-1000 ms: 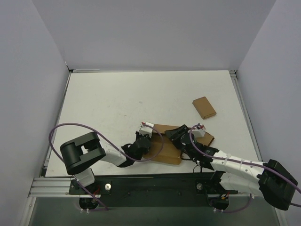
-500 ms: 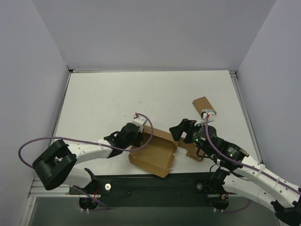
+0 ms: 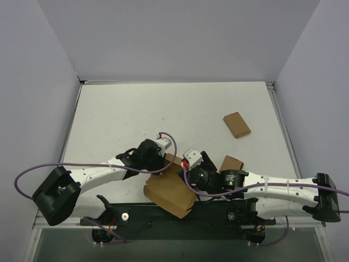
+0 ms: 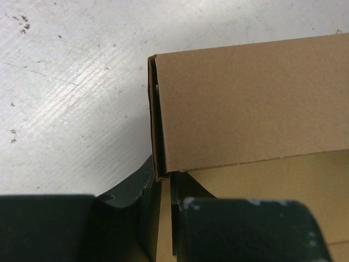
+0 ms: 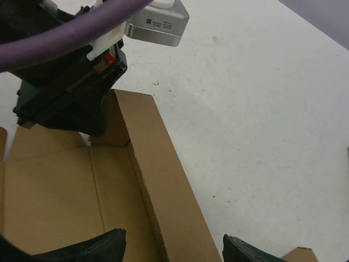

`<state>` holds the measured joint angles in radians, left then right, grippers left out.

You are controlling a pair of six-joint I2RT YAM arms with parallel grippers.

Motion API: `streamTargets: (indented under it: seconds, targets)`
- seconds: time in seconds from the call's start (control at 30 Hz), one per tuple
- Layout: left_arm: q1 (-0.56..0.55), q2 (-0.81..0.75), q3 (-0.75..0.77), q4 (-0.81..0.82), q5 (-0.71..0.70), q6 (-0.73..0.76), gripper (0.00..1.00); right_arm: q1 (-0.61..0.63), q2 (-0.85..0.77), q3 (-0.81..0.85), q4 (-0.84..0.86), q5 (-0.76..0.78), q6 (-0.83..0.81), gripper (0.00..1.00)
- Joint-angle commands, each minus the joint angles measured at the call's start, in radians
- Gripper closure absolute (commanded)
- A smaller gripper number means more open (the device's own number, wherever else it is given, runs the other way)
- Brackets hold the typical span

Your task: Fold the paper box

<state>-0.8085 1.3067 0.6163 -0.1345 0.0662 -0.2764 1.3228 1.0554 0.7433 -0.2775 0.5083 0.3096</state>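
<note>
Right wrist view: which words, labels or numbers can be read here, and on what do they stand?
On the silver module of the other arm: small dark print, too small and blurred to read.
On the paper box: none, plain brown cardboard.
Nothing else in this view bears text.

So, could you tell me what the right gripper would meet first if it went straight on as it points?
The right gripper would likely meet the raised side wall of the paper box, which runs between its open fingers; further along sits the left gripper, clamped on the far corner. Depth is unclear.
</note>
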Motion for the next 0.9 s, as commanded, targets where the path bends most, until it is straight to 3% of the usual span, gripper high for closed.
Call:
streamTargets:
  seconds: [0.0, 0.1, 0.3, 0.43, 0.53, 0.6, 0.87]
  targets:
    - [0.005, -0.024, 0.042, -0.057, 0.069, 0.009, 1.0, 0.05, 0.087, 0.065, -0.04, 0.254, -0.046, 0.31]
    - [0.005, -0.03, 0.045, -0.065, 0.083, 0.014, 1.0, 0.078, 0.15, 0.091, -0.04, 0.314, -0.062, 0.35]
    - [0.005, -0.041, 0.042, -0.054, 0.121, 0.013, 1.0, 0.107, 0.229, 0.111, -0.037, 0.346, -0.118, 0.53]
    - [0.005, -0.037, 0.04, -0.042, 0.124, 0.009, 1.0, 0.13, 0.262, 0.11, -0.034, 0.36, -0.15, 0.79]
    - [0.006, -0.041, 0.034, -0.024, 0.122, 0.005, 1.0, 0.144, 0.275, 0.111, -0.035, 0.361, -0.159, 0.9]
    - [0.005, -0.046, 0.023, -0.008, 0.11, -0.003, 1.0, 0.15, 0.279, 0.111, -0.035, 0.357, -0.158, 0.94]
    - [0.005, -0.118, -0.056, 0.151, 0.081, -0.044, 0.77, 0.164, 0.301, 0.114, -0.035, 0.351, -0.155, 0.96]
